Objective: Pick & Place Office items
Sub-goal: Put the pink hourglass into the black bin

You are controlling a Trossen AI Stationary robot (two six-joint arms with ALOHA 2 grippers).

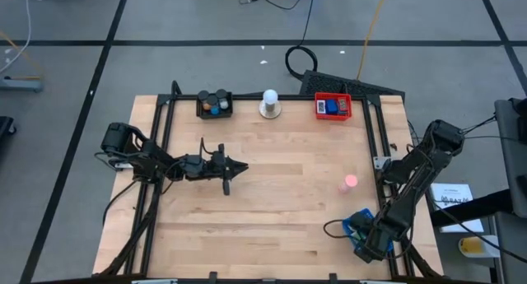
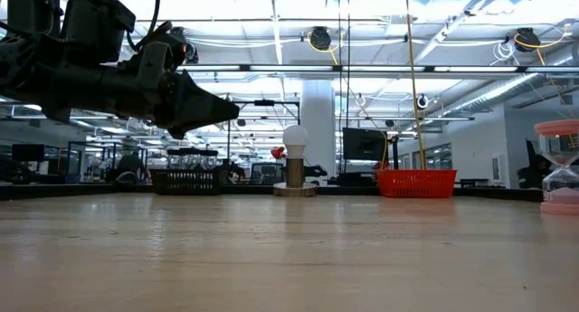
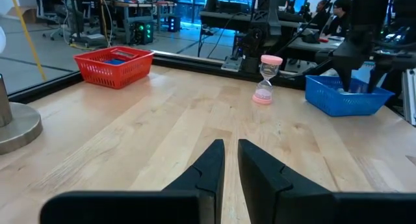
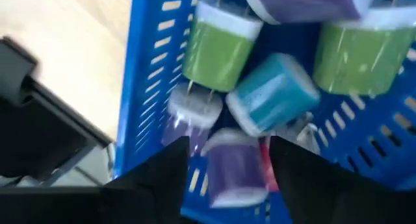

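Several small plug-like items lie heaped in the blue tray point(image 4: 153, 87) under the right gripper point(image 4: 227, 165): two green ones point(image 4: 218, 49), a teal one point(image 4: 270, 97) and purple ones point(image 4: 237, 175), each a stubby block with a white end, some showing thin metal prongs. The right gripper's fingers stand apart, straddling a purple piece without closing on it; nothing is held. In the overhead view that blue tray point(image 1: 356, 228) sits at the table's near right corner, with the right gripper point(image 1: 368, 239) dipped into it.

A pink hourglass point(image 1: 351, 182) stands on the bare wood point(image 1: 280, 202) near the right side, well apart from the trays. Along the far edge are a black tray point(image 1: 214, 109) holding dark cylinders, a white knob point(image 1: 269, 102) on a round base, and a red tray point(image 1: 333, 116) with a blue rectangle point(image 1: 333, 105) inside.

The left gripper point(image 1: 237, 168) hovers above the table's left middle, its fingers point(image 3: 208, 169) nearly together with only a thin slit between them, gripping nothing.
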